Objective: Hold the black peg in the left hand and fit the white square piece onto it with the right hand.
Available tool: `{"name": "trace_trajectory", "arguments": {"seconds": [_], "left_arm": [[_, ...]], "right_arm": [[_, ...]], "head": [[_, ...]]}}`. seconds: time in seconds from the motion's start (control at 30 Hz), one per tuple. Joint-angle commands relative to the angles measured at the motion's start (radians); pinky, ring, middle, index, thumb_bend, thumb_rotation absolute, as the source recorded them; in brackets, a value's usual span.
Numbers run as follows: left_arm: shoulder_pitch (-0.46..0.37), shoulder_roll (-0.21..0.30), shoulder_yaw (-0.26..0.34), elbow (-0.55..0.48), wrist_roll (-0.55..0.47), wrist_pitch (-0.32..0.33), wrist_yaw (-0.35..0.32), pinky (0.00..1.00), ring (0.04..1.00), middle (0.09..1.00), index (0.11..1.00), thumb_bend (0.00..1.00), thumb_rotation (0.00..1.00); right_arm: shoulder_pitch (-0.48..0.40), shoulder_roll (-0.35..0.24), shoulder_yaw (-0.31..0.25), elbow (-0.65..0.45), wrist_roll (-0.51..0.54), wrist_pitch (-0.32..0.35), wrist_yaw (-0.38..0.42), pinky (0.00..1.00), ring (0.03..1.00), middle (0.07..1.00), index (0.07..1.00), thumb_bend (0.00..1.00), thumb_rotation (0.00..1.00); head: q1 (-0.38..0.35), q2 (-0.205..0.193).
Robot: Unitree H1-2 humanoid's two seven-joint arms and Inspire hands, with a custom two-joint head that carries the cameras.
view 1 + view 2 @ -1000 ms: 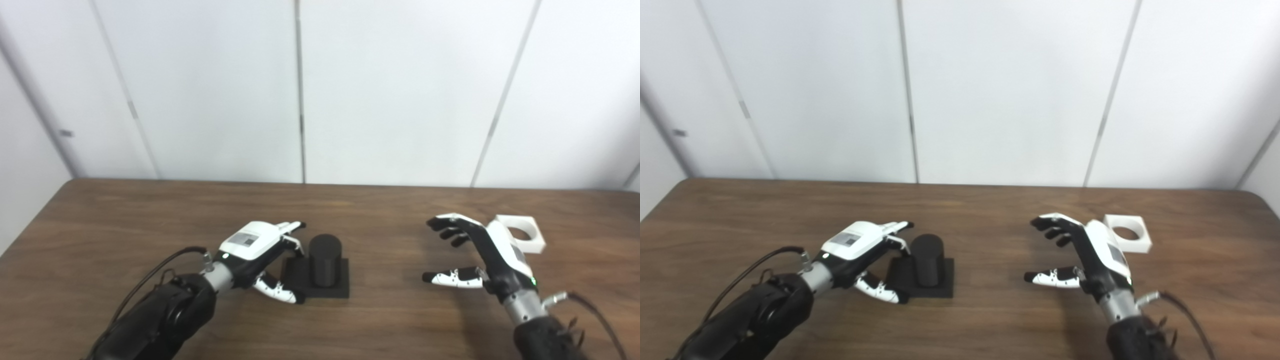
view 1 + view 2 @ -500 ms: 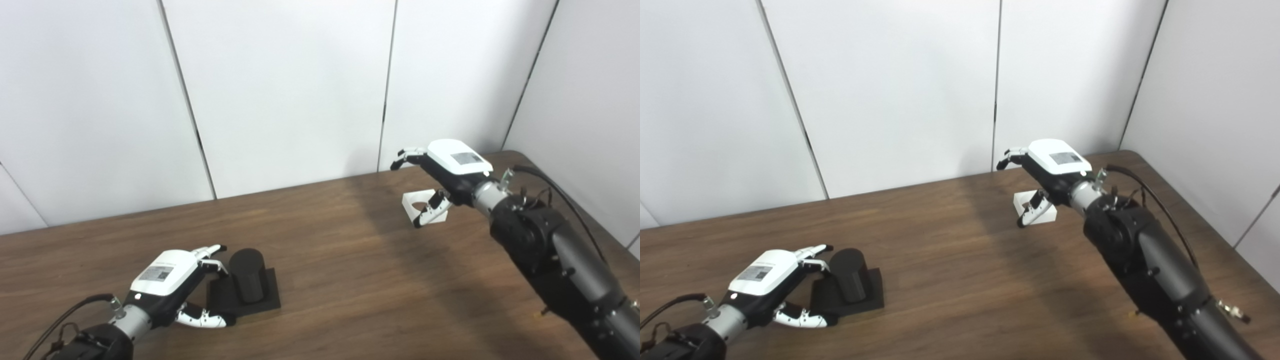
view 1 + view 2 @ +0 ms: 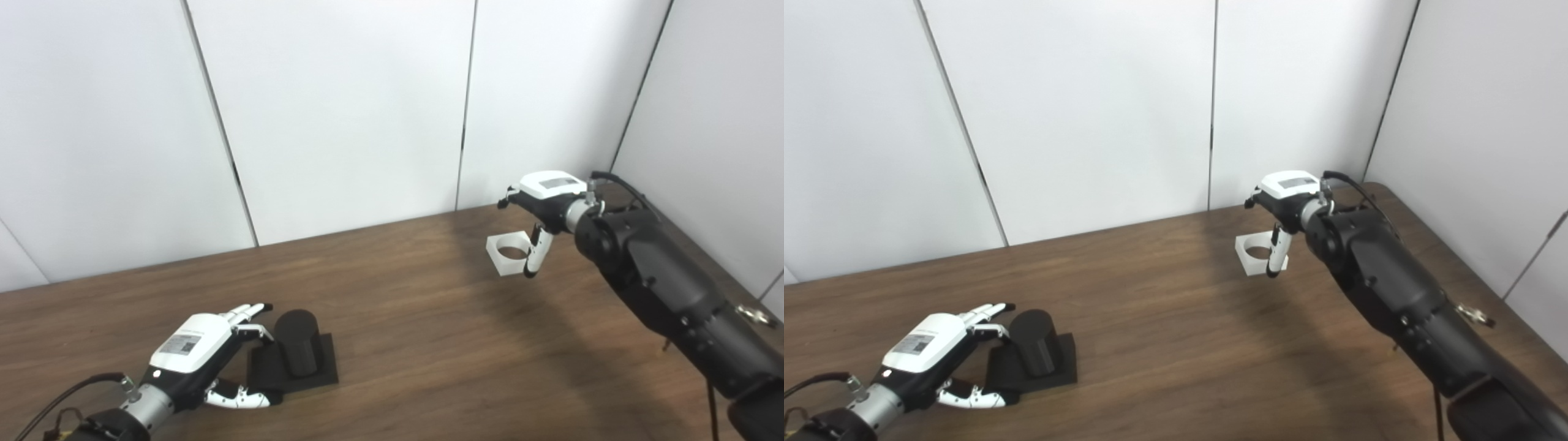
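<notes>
While the left robot hand (image 3: 195,358) rests low at the near left of the bench (image 3: 416,343), its fingers (image 3: 248,312) spread apart and holding nothing, the peg (image 3: 296,342) stands upright just to its right on a flat black base (image 3: 324,367). One fingertip lies close to the peg's upper side, and the thumb (image 3: 242,399) reaches along the near edge of the base; whether either actually touches cannot be told. Well apart, at the far right of the bench, the right robot hand (image 3: 1287,199) is open by the white piece (image 3: 1252,254), not yet holding it, a square block with a round hole through it. The thumb (image 3: 1276,254) hangs down by the right side of the piece, and the fingers are in the air above and behind it, mostly hidden. The piece lies flat on the bench, its hole facing up, and a shadow falls on the bench near it. Pale wall panels (image 3: 343,110) rise behind the bench.
</notes>
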Motion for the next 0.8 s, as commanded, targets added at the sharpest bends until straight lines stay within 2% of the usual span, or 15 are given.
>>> {"name": "trace_trajectory", "arguments": {"seconds": [0.0,0.37,0.47,0.67,0.77], "left_arm": [[0.074,0.033,-0.061,0.061,0.061,-0.023,-0.099,0.87,0.949,0.962,0.493,0.52,0.06],[0.078,0.034,-0.059,0.077,0.067,-0.040,-0.073,0.88,0.940,0.955,0.493,0.52,0.07],[0.083,0.037,-0.058,0.058,0.064,-0.023,-0.090,0.90,0.939,0.953,0.493,0.52,0.07],[0.089,0.038,-0.051,0.041,0.053,-0.024,-0.091,0.89,0.929,0.942,0.493,0.52,0.06],[0.090,0.036,-0.053,0.025,0.055,-0.005,-0.108,0.88,0.927,0.939,0.493,0.52,0.06]], "right_arm": [[-0.069,-0.022,0.002,0.012,-0.038,0.001,-0.023,0.88,0.954,0.967,0.886,0.97,0.15],[-0.099,0.001,0.054,0.125,-0.056,-0.011,-0.072,0.85,0.926,0.957,0.898,0.98,0.17],[-0.109,0.008,0.066,0.172,-0.052,-0.022,-0.102,0.83,0.922,0.960,0.889,0.99,0.17],[-0.127,0.016,0.090,0.209,-0.040,-0.027,-0.104,0.83,0.916,0.959,0.876,0.97,0.18],[-0.127,0.023,0.094,0.219,-0.024,-0.034,-0.101,0.86,0.922,0.958,0.870,0.97,0.18]], "head": [[0.002,0.001],[0.013,0.012],[0.016,0.015],[0.029,0.025],[0.037,0.028]]}}
